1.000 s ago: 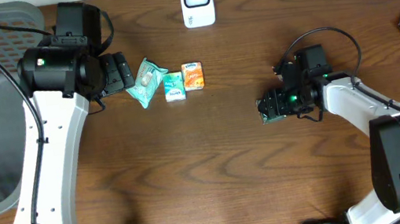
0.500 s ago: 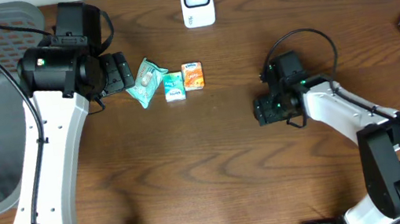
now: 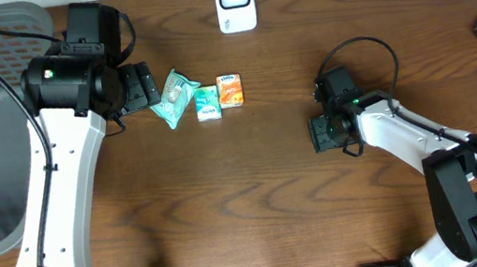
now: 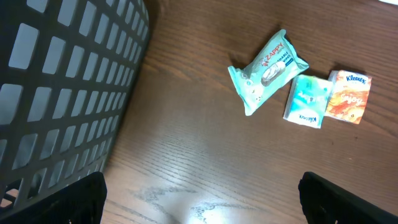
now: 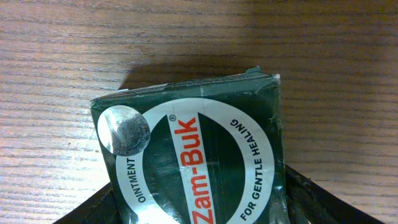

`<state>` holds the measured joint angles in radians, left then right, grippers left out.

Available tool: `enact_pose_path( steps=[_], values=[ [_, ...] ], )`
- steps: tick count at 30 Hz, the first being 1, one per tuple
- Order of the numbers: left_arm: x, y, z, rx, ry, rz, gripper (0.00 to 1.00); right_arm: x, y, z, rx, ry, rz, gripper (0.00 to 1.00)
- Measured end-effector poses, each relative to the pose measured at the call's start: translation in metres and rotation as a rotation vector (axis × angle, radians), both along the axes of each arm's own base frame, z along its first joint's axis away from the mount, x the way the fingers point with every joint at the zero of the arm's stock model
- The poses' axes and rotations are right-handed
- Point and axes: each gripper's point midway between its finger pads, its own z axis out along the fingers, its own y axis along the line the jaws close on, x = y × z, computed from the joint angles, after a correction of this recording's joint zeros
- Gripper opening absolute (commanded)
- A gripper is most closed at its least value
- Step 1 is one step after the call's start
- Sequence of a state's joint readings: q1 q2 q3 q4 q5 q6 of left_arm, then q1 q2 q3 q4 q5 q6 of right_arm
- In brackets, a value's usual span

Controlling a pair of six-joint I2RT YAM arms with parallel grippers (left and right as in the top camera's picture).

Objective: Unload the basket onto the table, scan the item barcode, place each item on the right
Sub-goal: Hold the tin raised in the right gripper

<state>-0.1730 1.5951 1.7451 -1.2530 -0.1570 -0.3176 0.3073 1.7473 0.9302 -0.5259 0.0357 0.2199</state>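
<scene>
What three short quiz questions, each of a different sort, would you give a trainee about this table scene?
1. True or false: the left gripper holds the wipes pack.
2. What is between the right gripper's fingers? A) ointment box B) banana C) spoon
3. Which brand name is printed on the orange pack?
Key: 1 false; 2 A; 3 Kleenex.

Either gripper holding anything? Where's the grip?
Right gripper doesn't hold the Zam-Buk box yet, fingers beside its two opposite side edges at the end nearest the camera. Left gripper is open and holds nothing.
</scene>
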Motion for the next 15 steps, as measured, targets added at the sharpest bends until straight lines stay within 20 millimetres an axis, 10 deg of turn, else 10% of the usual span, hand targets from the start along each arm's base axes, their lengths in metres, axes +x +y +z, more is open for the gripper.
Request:
enact_pose_path(
  steps=[15],
  values=[
    [0.0, 0.0, 0.0, 0.0, 0.0, 0.0, 0.98, 0.0031, 0.0016, 0.0001, -0.007, -0.018, 0.058, 0.75]
  ],
)
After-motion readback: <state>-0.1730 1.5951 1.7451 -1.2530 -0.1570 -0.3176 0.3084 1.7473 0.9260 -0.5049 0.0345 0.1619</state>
